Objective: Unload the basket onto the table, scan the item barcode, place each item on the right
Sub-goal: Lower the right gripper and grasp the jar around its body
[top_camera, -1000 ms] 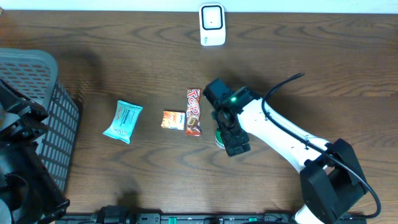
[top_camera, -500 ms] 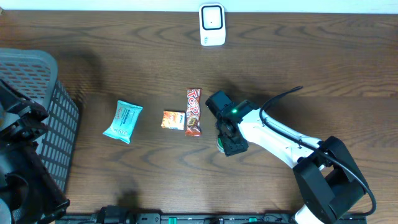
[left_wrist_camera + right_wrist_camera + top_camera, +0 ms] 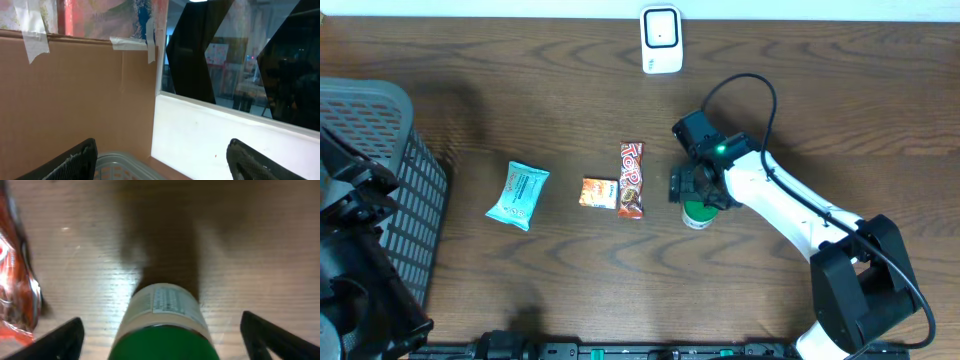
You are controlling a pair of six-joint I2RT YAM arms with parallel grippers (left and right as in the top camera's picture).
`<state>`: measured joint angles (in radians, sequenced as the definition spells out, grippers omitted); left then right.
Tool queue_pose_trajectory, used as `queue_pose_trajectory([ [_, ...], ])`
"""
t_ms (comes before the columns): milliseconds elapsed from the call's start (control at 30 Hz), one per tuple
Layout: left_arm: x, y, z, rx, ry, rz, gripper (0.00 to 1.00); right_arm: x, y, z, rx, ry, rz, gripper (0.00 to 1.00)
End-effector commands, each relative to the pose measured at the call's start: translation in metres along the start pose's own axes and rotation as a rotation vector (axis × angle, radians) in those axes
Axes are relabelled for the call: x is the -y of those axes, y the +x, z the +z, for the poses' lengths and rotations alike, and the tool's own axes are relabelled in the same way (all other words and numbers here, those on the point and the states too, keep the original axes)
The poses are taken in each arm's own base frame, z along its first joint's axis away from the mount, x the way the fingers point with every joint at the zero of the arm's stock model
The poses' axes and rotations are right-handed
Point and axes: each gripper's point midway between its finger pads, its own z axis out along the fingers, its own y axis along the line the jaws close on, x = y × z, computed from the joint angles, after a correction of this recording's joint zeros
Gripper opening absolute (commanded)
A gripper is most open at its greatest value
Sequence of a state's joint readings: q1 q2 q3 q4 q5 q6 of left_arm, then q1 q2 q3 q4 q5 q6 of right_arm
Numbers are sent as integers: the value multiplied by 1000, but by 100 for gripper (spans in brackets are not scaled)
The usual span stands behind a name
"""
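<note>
1. The right pincer is hanging over the green-capped bottle. Its jaws are spread wide on either side of the bottle and are gripping nothing.
2. The bottle is sitting on the surface just right of the candy bar. It seems to be cap up, though I cannot be sure of that. It is well apart from the scanner at the far edge.
3. The left pincer is sitting off by the basket, released and empty.
4. What is worrying me is that the bottle is round and smooth. If the jaws are closing off-centre, one finger could be nudging it first, tipping it or rolling it into the candy bar.
5. The printed label is facing up in the wrist view. A grip that is covering that print, or turning it away, would likely be leaving the scanner nothing to read.
6. For room, bare wood is lying open between the bottle and the scanner, and to the right.
7. The left side is crowded by the candy bar, an orange packet and a blue pack.
8. The scanner is standing right at the back edge, so an overshoot could be knocking it over.
</note>
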<state>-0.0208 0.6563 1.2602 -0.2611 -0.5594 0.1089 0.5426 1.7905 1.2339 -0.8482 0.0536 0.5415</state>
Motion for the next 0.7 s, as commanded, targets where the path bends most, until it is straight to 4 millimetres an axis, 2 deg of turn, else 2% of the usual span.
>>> queue_pose_trajectory([
  [0,0,2,0,1,2,6,83,-5,-6,-14,2,-22,-162,99],
  [133,0,2,0,0,2,6,83,-15,1,-50,-98,-81,-13,99],
  [233,0,1,0,3,2,4,83,-11,10,-54,-145,-53,184,99],
  [333,0,1,0,3,3,4,83,3,25,-16,-146,8,316,99],
  [400,0,1,-1,4,2,3,83,7,32,-2,-149,14,330,99],
  [667,0,0,-1,7,2,1,83,20,46,27,-130,44,386,99],
])
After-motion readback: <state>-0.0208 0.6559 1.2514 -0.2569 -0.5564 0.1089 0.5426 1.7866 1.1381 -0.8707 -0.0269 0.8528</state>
